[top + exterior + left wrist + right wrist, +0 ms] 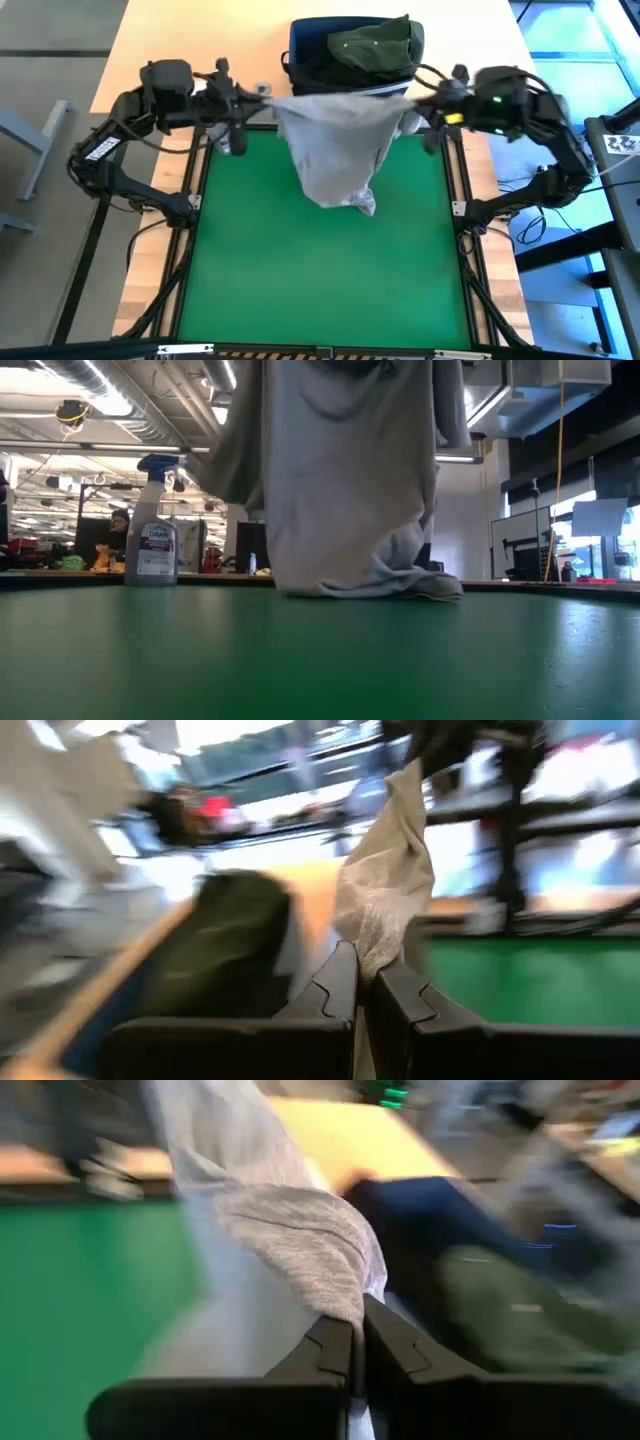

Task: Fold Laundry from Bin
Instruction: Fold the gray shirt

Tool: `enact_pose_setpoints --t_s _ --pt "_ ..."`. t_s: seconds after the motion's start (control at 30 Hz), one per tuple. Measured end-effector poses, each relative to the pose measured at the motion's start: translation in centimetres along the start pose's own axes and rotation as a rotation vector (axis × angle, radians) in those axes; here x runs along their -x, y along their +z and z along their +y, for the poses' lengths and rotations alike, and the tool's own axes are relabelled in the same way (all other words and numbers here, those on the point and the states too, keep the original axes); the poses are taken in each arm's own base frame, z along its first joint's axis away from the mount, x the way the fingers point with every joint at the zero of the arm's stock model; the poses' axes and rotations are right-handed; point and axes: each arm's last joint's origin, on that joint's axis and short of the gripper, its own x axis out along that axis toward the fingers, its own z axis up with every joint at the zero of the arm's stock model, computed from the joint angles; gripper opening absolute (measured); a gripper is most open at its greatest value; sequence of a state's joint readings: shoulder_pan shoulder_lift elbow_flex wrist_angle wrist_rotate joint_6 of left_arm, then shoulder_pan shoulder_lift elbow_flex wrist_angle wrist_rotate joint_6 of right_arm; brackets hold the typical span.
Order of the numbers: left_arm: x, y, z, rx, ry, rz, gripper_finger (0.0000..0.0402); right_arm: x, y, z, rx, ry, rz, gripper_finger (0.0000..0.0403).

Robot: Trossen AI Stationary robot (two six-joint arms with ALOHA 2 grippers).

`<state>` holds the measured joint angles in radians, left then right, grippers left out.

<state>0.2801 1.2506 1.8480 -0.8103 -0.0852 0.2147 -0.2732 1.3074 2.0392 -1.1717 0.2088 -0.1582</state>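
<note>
A light grey garment [335, 140] hangs spread between my two grippers over the far part of the green mat [320, 270]. Its lower end [410, 585] bunches on the mat. My left gripper [268, 97] is shut on its upper left corner, my right gripper [412, 108] on its upper right corner. Behind it stands the navy bin [300, 50] at the far edge, with a dark olive green garment [375, 45] draped over its rim. My left gripper pinches a bunched upper corner of the grey garment [372, 952] between its two fingers, coming roughly level from the table's left. The cloth stretches away toward the other arm. My right gripper pinches the opposite upper corner [345, 1305] between its two fingers, coming from the table's right and slanting down. The cloth hangs below, its lower end on the mat.
A clear spray bottle with a blue nozzle [152, 525] stands at the mat's far edge near the left arm. The mat's black frame [195, 200] borders both sides. The near half of the mat lies open. People and desks show in the room beyond.
</note>
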Motion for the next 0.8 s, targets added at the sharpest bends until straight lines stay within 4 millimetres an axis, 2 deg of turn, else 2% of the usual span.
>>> enact_pose_setpoints --t_s 0.23,0.33,0.47,0.57,0.63,0.8 --pt "2.0 1.3 -3.8 0.233 -0.562 -0.100 0.0005 6.0 0.2 1.8 -0.212 0.502 -0.098 0.0014" --pt "2.7 2.5 -5.4 0.271 -0.682 -0.183 0.0005 8.4 1.1 2.6 -0.274 0.690 -0.180 0.0014" --pt "4.0 4.6 -6.6 0.262 -0.782 -0.410 0.0005 11.1 2.6 2.8 -0.276 0.837 -0.350 0.0014" --pt "5.4 5.9 -6.4 0.270 -0.777 -0.571 0.0005 12.5 3.5 2.6 -0.284 0.868 -0.479 0.0014" --pt "6.1 6.1 -5.8 0.275 -0.704 -0.609 0.0005 12.8 3.6 2.4 -0.279 0.838 -0.504 0.0014" --pt "6.1 4.5 -4.9 0.243 -0.355 -0.441 0.0005 11.8 1.8 2.1 -0.252 0.571 -0.325 0.0014"
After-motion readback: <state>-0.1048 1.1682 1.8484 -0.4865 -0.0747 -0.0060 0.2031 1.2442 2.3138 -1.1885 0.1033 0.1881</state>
